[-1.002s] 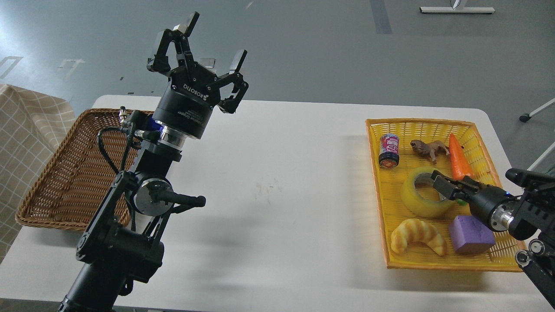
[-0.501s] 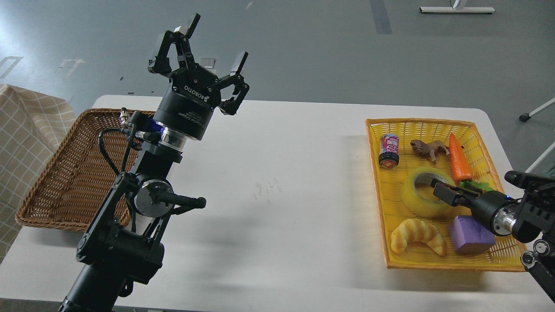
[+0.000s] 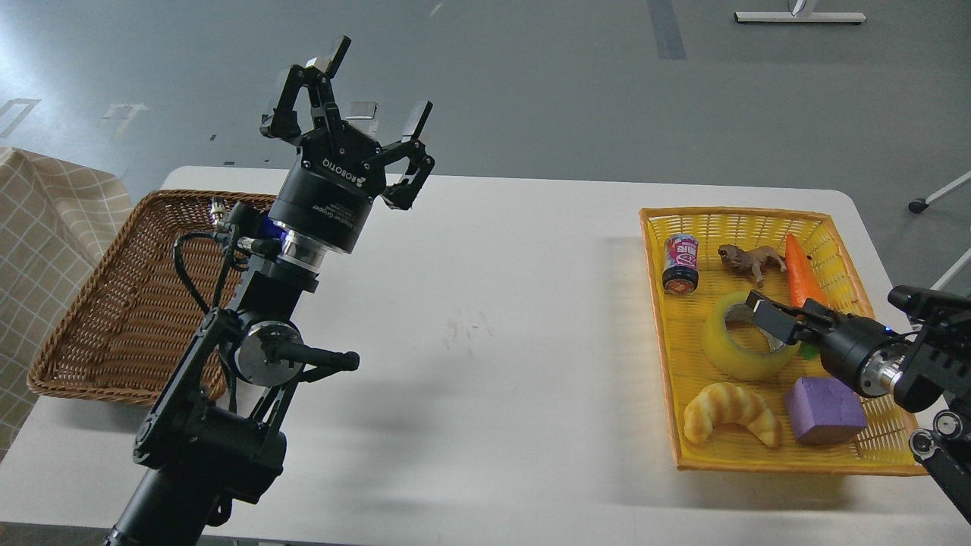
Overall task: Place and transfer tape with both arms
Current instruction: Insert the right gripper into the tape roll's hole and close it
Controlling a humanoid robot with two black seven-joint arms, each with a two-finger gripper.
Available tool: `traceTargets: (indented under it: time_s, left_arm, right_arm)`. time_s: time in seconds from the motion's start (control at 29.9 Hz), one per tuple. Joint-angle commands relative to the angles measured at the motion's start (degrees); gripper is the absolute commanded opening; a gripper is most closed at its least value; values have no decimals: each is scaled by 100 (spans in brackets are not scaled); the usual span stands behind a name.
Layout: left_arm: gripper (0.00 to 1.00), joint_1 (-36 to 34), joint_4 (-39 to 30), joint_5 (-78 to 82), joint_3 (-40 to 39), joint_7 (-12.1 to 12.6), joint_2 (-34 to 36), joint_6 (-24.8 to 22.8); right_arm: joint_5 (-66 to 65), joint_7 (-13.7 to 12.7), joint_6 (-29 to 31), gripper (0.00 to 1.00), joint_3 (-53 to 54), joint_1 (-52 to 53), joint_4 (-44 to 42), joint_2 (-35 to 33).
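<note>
The tape (image 3: pixel 734 350), a wide translucent yellow roll with a pale core, lies flat in the yellow basket (image 3: pixel 758 221) on the right. My right gripper (image 3: pixel 768 315) comes in from the right and sits over the roll's right rim, its fingertips at the core opening. I cannot tell whether its fingers hold the roll's wall. My left gripper (image 3: pixel 375 83) is open and empty, pointing up, held high above the table's far left side.
In the yellow basket lie a croissant (image 3: pixel 730 410), a purple block (image 3: pixel 823 410), a toy carrot (image 3: pixel 802 277), a toy lion (image 3: pixel 751 262) and a small can (image 3: pixel 680 262). A brown wicker basket (image 3: pixel 114 303) stands at the table's left. The white table (image 3: pixel 485 334) spans between them.
My right gripper dipped toward the tape's right rim, then rose a little and shifted up-left over the core. The tape has not visibly moved. My left arm shifted only slightly.
</note>
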Motion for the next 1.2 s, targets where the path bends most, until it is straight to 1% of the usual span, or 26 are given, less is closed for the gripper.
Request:
traceTargets:
  time_s: [0.0,0.17,0.3,0.33,0.37,0.4,0.47,0.8,1.0,1.07,1.17]
  left_arm:
    - [99,1,-9,-8,-17,0,0,-8]
    - [99,1,-9,-17,-18,0,0,-9]
    - [99,44,0,-17,-18,0,0,0]
    - [99,44,-9,-17,-9,0,0,0]
    - [99,44,-9,-17,-9,0,0,0]
    - [99,44,0,-17,-9,0,0,0]
    - [99,44,0,-17,-9,0,0,-9]
    - [99,44,0,-35,-44,0,0,-44]
    - [99,44,0,-35,-62,0,0,-61]
    - [99,44,0,-35,-70,0,0,-61]
    - [99,53,0,-35,-70,0,0,-61]
  right_arm:
    - [16,0,10,99,-22,-5,3,-34]
    - [-2,-8,45,98,-66,-23,-15,-60]
    - [-10,-131,80,99,-101,-31,-32,-51]
    - [-10,-184,98,99,-101,-23,-41,-51]
    - [-2,-297,211,99,-101,-14,-41,-51]
    - [7,-325,291,99,-101,-5,-50,-51]
    - [7,-325,528,99,-84,12,-50,-51]
    - [227,-299,590,99,-92,153,-15,-25]
    - [271,-281,959,99,-92,329,-15,-16]
    - [271,-255,1021,98,-92,329,-15,-34]
    - [271,-123,1126,97,-101,329,-15,-60]
